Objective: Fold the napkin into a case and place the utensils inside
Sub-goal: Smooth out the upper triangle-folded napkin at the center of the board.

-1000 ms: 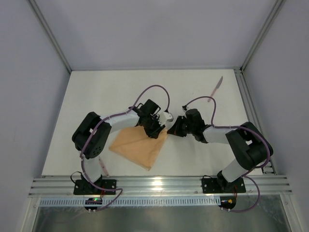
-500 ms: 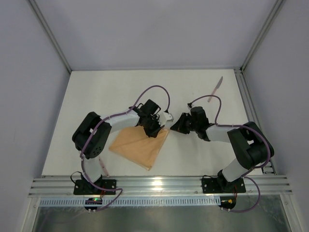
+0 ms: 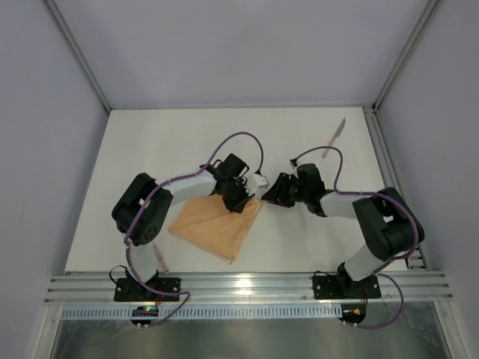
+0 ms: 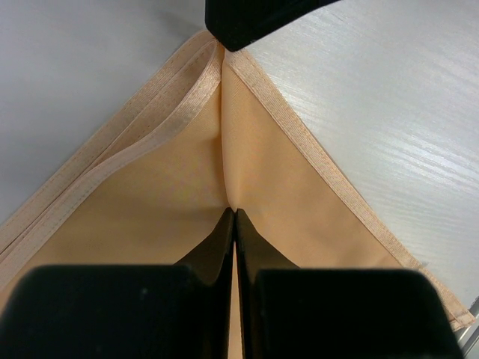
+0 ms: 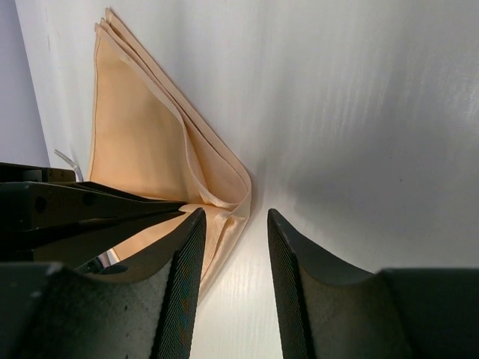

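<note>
1. Peach napkin, folded, centre-left of the top view
2. Left gripper clamped tight on its upper-right corner
3. Right gripper half open, empty, just beside that corner
4. Knife far upper right

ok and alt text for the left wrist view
Closed black jaws at the bottom pinch a ridge in a peach-orange napkin, its hemmed layers stacked along the left. White wood-grain table shows to the right, and a black shape cuts in at the top edge.
</note>
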### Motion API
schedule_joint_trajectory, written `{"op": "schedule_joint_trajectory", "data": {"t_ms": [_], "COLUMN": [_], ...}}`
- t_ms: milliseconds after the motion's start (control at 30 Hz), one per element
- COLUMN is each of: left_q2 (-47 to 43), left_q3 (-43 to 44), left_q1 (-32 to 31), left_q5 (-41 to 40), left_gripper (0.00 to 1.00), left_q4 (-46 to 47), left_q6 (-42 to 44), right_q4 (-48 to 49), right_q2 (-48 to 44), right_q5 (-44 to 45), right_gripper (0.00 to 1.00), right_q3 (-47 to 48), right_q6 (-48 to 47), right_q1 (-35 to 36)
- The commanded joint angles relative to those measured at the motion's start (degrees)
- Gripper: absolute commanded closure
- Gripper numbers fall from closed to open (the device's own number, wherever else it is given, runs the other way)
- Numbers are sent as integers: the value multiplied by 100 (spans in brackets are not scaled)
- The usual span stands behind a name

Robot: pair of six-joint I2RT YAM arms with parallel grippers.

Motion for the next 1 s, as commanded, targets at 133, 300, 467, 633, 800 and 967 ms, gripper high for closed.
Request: {"op": "schedule_joint_trajectory", "data": {"t_ms": [133, 300, 467, 633, 800, 967], "left_q2": [38, 82, 117, 109, 38, -374], "left_q3": [200, 226, 226, 191, 305, 595], "left_q1": [-29, -29, -29, -29, -29, -29], "left_q5": [-25, -86, -121, -174, -384, -622], "left_gripper": [100, 100, 100, 100, 88, 61], "left_q4": [-165, -165, -182, -200, -244, -507], "left_q6": [-22, -39, -30, 5, 14, 14], "right_q4": [611, 654, 602, 514, 453, 128], "right_q2": [482, 623, 447, 473, 447, 272], "right_q5": [-504, -390, -126, -64, -73, -47], "right_gripper": [58, 78, 93, 96, 87, 70], "right_q3": [177, 195, 116, 186, 230, 388], "right_q6": [107, 45, 2, -34, -69, -279], "right_q1": [138, 147, 147, 138, 138, 147]}}
